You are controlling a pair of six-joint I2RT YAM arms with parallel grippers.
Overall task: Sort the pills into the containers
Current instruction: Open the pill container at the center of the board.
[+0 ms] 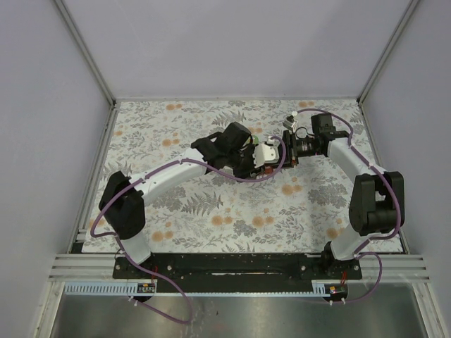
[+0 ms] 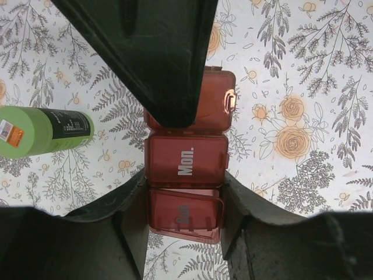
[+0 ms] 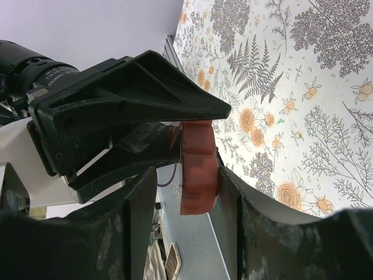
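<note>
Snugly gripped inside the left tool lies the pill box.

From above, the pill box is nearly buried where the two arms' jaws meet — a sliver of red, any pills too small to pick out. On the left wrist view one black jaw of the right arm covers much of the far compartment, and the green bottle runs off the left edge.
</note>
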